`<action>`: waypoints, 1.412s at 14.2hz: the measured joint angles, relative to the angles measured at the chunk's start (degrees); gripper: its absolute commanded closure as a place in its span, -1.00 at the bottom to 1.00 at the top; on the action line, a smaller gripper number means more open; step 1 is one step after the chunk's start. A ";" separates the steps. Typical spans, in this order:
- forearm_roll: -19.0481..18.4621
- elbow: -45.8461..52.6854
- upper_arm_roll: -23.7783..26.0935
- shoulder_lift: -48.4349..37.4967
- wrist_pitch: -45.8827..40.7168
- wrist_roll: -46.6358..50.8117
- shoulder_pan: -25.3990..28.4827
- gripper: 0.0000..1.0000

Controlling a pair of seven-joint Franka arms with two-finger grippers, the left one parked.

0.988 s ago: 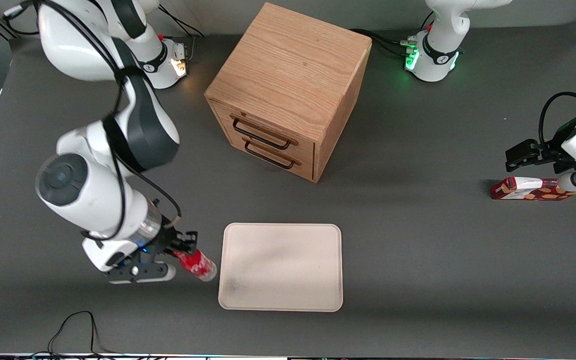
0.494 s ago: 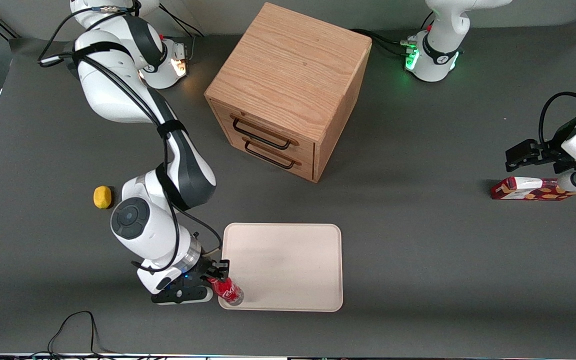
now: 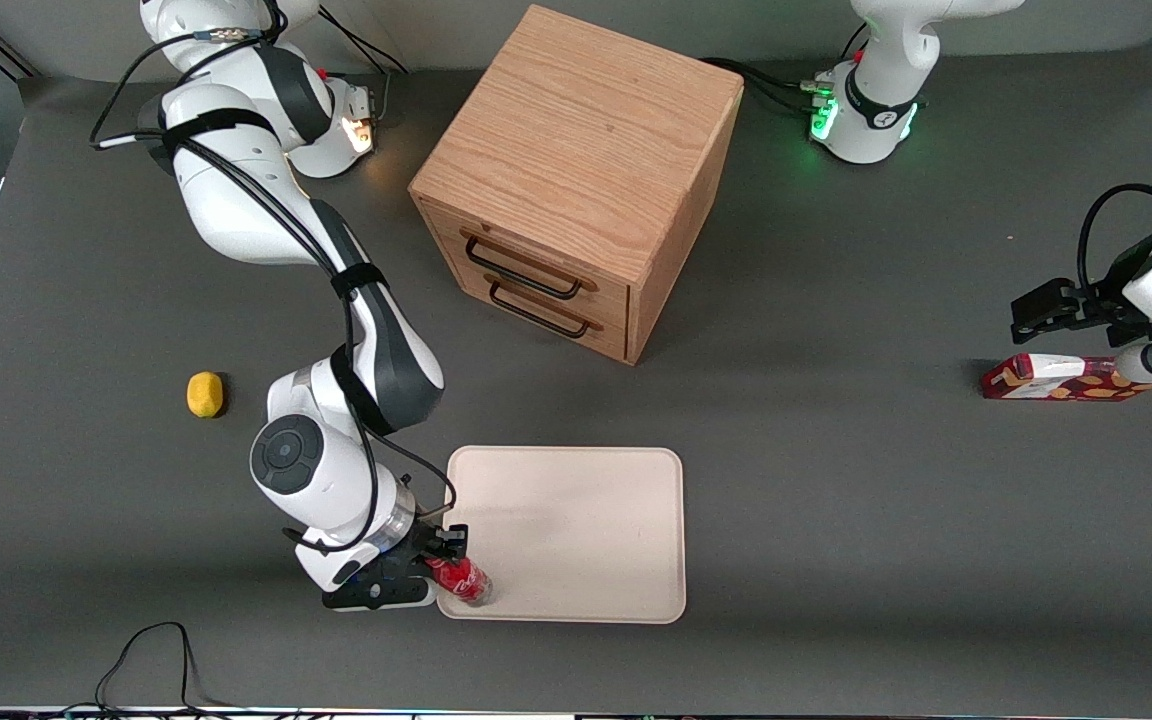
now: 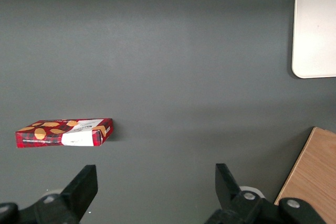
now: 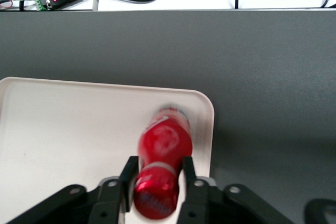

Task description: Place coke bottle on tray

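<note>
The coke bottle, red cap and red label, is held by its cap end in my right gripper, which is opening. It hangs over the tray's near corner at the working arm's end; I cannot tell whether its base touches the tray. The cream tray lies flat on the grey table, nearer the front camera than the wooden cabinet. In the right wrist view the bottle sits between the two black fingers over the tray's corner. The tray's corner also shows in the left wrist view.
A wooden two-drawer cabinet stands farther from the front camera than the tray. A yellow lemon-like object lies toward the working arm's end. A flat red-and-white carton lies toward the parked arm's end, also in the left wrist view. A cable lies at the table's near edge.
My gripper carried the bottle sideways from beside the tray to over its near corner, and lower. The arm swung away and uncovered the yellow object.
</note>
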 measured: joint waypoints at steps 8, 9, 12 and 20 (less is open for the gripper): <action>0.02 -1.54 -0.55 -5.68 -2.94 0.20 -0.54 -1.00; 0.35 -5.00 -1.69 -9.84 -4.69 0.41 -0.77 -1.00; 3.56 -24.90 -6.86 -29.37 -6.87 0.49 -1.74 -1.00; -2.67 -56.17 -16.37 -67.17 -25.60 -3.76 -2.05 -1.00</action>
